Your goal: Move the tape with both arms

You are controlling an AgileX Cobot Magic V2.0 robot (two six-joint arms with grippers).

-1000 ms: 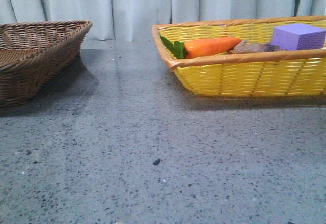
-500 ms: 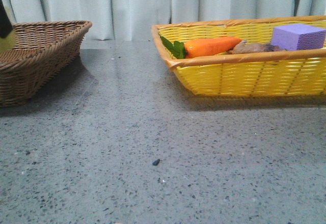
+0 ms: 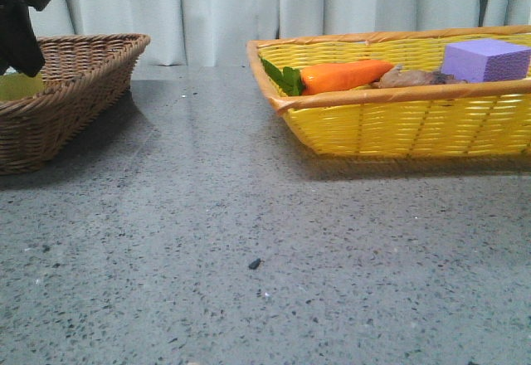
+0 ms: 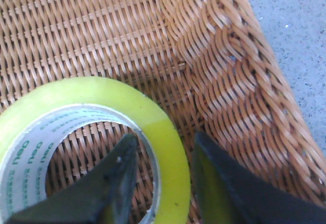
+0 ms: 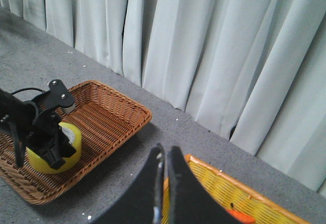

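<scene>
Open around the tape's wall, the left tool (image 4: 160, 178) has one finger (image 4: 114, 183) inside the white core and the other (image 4: 224, 188) outside beside the yellow-green band, but it's not closed on the roll; tape sits inside the brown wicker basket (image 4: 244, 91), low over the woven floor, near a corner w/ the side wall; can't tell if it touches the weave. Right wrist view shows the same: left tool (image 5: 48, 150) at the tape (image 5: 56, 155) within the brown basket (image 5: 117, 117); front view catches only a sliver of tape (image 3: 17, 85) under the left tool (image 3: 18, 29) behind the basket rim (image 3: 83, 91). Right tool (image 5: 164, 183) is held high above the yellow basket (image 5: 224, 188), fingers pressed nearly together, holding nothing. Yellow basket (image 3: 398, 124) stands on the grey speckled surface (image 3: 249, 240), well apart from the brown one; it holds a carrot (image 3: 344, 75) and a purple foam block (image 3: 485, 60).
</scene>
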